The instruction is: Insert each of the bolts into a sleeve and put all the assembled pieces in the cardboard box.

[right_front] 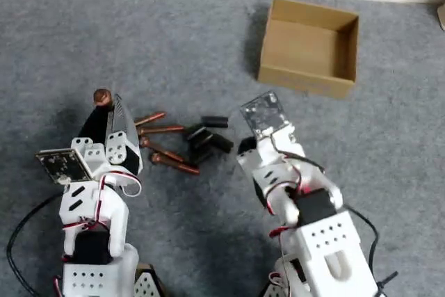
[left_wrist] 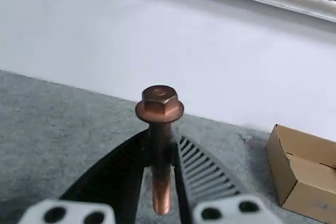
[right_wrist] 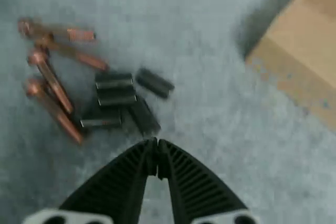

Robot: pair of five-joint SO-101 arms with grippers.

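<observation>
The left hand [right_front: 106,110] grasps one bolt [left_wrist: 159,106] upright, head up. Four loose bolts [right_front: 163,145] and black sleeves [right_front: 206,137] lie together on the grey worktop [right_front: 174,53]. The right hand [right_wrist: 156,155], clenched on nothing, hovers near the sleeves. The cardboard box [right_front: 309,50] stands farther right.

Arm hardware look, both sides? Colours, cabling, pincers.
Left arm and right arm: white printed shells, black servos, red and black wires looped at the joints, round holes in the base links. Left pincer and right pincer: black tapered wedges, ribbed. Bare circuit board on the left wrist, another on the right.
</observation>
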